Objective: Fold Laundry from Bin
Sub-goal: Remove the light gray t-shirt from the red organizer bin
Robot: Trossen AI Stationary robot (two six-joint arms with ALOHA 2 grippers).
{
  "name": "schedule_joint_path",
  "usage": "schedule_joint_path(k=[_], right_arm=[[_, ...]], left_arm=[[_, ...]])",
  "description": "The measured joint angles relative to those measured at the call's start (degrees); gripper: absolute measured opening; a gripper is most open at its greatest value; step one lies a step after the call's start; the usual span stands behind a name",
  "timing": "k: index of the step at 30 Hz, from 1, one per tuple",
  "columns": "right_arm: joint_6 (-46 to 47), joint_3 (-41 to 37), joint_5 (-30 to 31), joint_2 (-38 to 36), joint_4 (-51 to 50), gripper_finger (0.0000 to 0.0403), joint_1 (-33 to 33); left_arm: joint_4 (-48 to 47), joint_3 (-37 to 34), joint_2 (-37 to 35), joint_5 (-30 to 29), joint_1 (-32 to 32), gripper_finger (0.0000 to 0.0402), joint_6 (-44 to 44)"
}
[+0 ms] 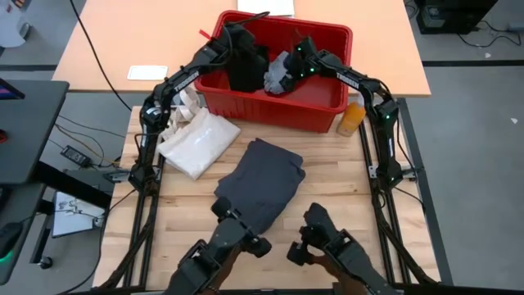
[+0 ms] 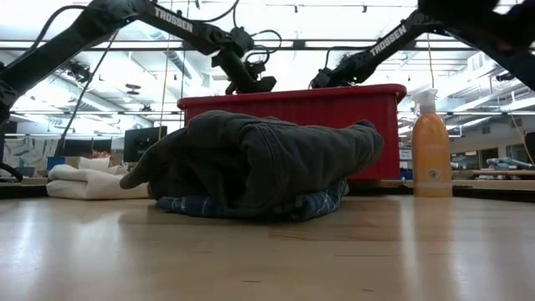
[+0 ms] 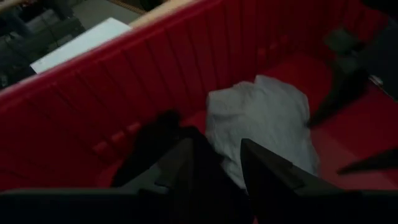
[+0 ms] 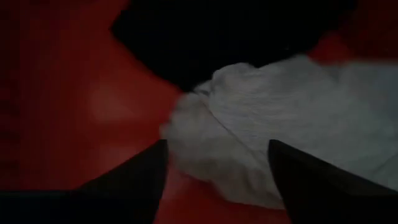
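my folded charcoal piece (image 1: 264, 182) lies near; left gripper (image 1: 243, 51) clenches the black piece (image 1: 246, 70), right gripper (image 4: 217, 163) released over the light grey piece (image 4: 273, 137) in the bin (image 1: 323, 115).

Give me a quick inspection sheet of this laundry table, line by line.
Surface: wooden table, bare at the front.
Job's things: red bin at the back holds a black piece and a light grey piece; a dark charcoal-grey piece lies mid-table on a blue plaid shirt.
Clutter: cream tote bag beside the bin; orange spray bottle at its other end.
Grippers: left pincer shut on the black piece; right pincer open over the light grey piece.
Cables: loose cables on the floor, off the table's left.
Surroundings: second tabletop behind.
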Motion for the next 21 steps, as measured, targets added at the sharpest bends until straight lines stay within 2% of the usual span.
schedule_joint_path(k=[4,7,13,17,21], right_arm=[[-13.18,0.04,10.18,0.87,1.91,0.0368,1.42],[-13.98,-0.07,11.46,2.30,2.90,0.0395,1.43],[-10.47,-0.11,14.52,6.97,2.94,0.0383,1.29],[-10.86,-0.02,19.09,9.93,7.84,0.0382,1.78],[-9.96,0.15,17.24,11.80,11.77,0.0366,1.88]], left_arm=[[-3.23,-0.02,-0.98,0.82,0.00,0.0139,0.77],[-6.04,-0.02,-1.84,1.06,0.00,0.0139,0.76],[-9.82,-0.02,-3.27,2.88,-0.07,0.0139,0.85],[-10.40,-0.02,-4.13,3.00,-0.07,0.0139,0.94],[-10.60,-0.02,-4.96,3.09,-0.07,0.0139,1.62]])
